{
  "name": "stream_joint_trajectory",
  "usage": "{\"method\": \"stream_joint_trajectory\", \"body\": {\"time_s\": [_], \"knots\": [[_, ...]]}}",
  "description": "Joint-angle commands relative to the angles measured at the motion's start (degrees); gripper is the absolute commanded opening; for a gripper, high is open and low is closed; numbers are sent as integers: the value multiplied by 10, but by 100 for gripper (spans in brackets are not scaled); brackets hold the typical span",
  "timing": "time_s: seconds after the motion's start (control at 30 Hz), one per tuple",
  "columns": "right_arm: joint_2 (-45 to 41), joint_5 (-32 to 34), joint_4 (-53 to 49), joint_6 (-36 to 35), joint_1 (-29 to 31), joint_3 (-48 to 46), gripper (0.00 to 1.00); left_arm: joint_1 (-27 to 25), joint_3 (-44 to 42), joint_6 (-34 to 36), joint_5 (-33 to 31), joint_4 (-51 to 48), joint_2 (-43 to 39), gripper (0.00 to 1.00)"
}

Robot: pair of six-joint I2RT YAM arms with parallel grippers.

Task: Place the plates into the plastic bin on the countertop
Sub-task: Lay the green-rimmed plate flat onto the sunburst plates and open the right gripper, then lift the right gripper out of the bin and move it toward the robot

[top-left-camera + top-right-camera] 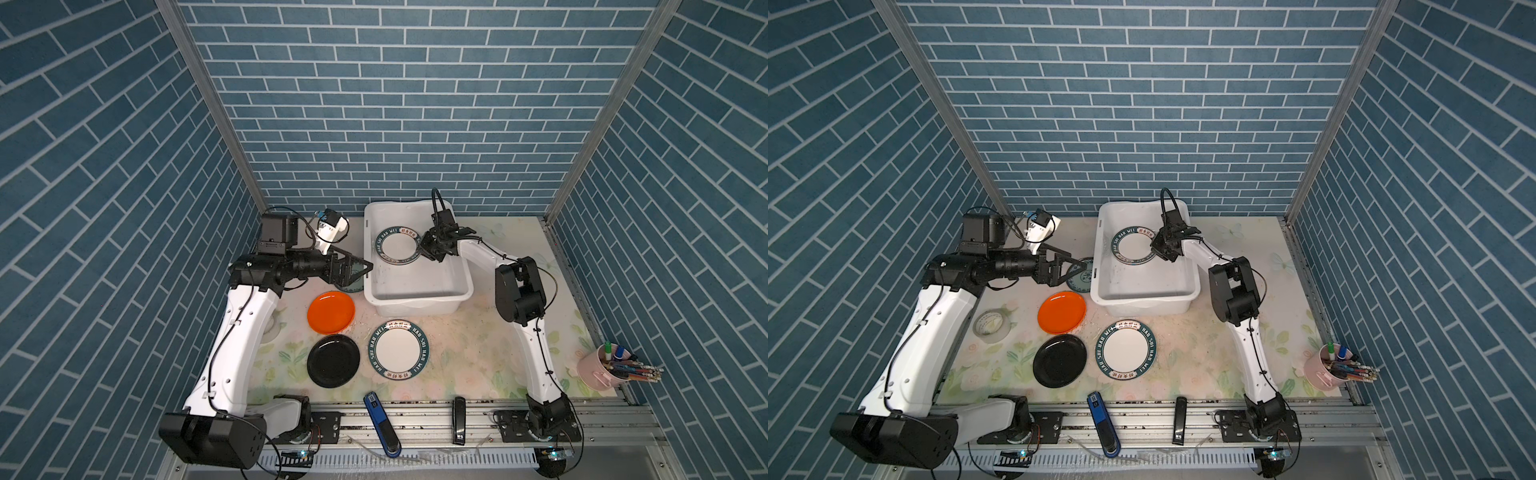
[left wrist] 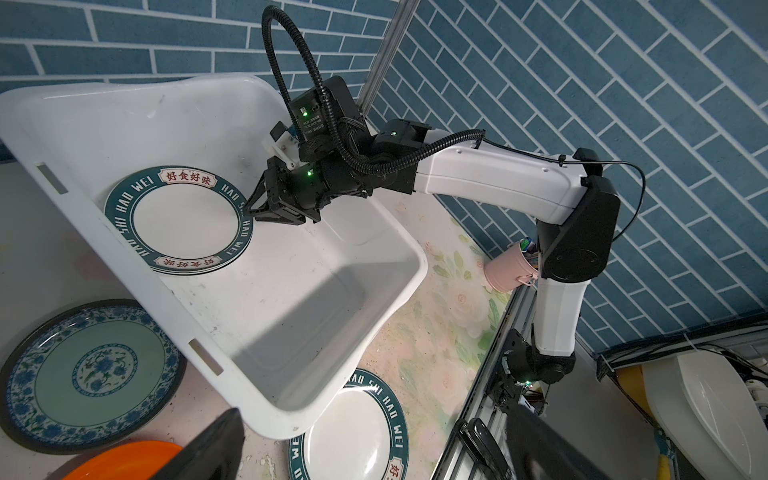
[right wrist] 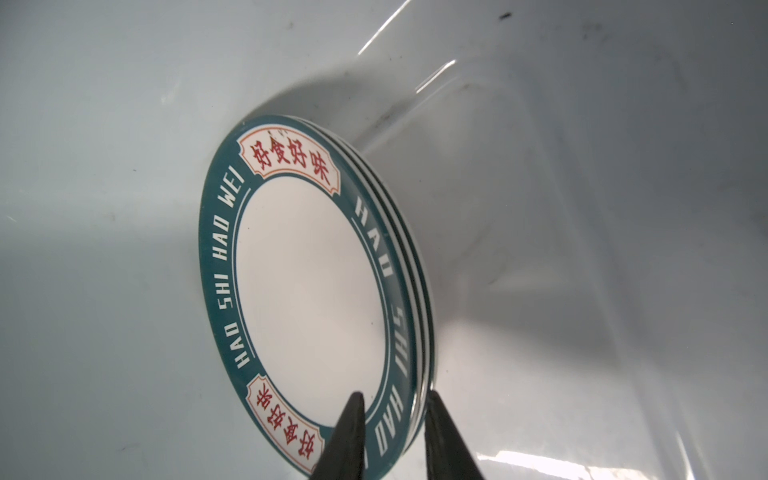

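The white plastic bin (image 1: 415, 297) (image 1: 1142, 300) stands at the back of the flowered countertop (image 1: 457, 353). Inside it a teal-lettered plate (image 1: 398, 245) (image 3: 307, 291) lies tilted on other plates whose rims show beneath it. My right gripper (image 1: 424, 249) (image 3: 392, 399) is down in the bin, its jaws a little apart astride that plate's rim. A second lettered plate (image 1: 399, 351), an orange plate (image 1: 331, 312) and a black plate (image 1: 333, 360) lie in front of the bin. My left gripper (image 1: 357, 268) (image 2: 374, 457) hangs wide open over a teal patterned plate (image 1: 1081, 276) (image 2: 87, 374).
A whitish tape roll (image 1: 992, 326) sits left of the orange plate, beside the left arm. A pink cup of pens (image 1: 602, 370) stands at the right edge. A blue stapler (image 1: 380, 424) and a black one (image 1: 458, 419) lie on the front metal rail.
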Motion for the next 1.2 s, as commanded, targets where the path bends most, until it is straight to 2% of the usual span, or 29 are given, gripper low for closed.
{"method": "stream_joint_trajectory", "body": {"time_s": [0.0,0.3,0.7,0.83,1.17], "knots": [[6,9,-14,5,1,10,28,3,9,2,7,7,-7,100],[-45,28,-34,-31,-2,14,29,2,11,5,1,3,-6,100],[-201,46,-67,-122,-9,-22,31,8,4,6,-27,-1,-12,99],[-295,36,-64,-152,-10,-98,31,9,-2,8,-21,-1,-12,99],[-615,-15,-28,-181,-9,-401,31,9,-13,18,-29,0,-6,99]]}}
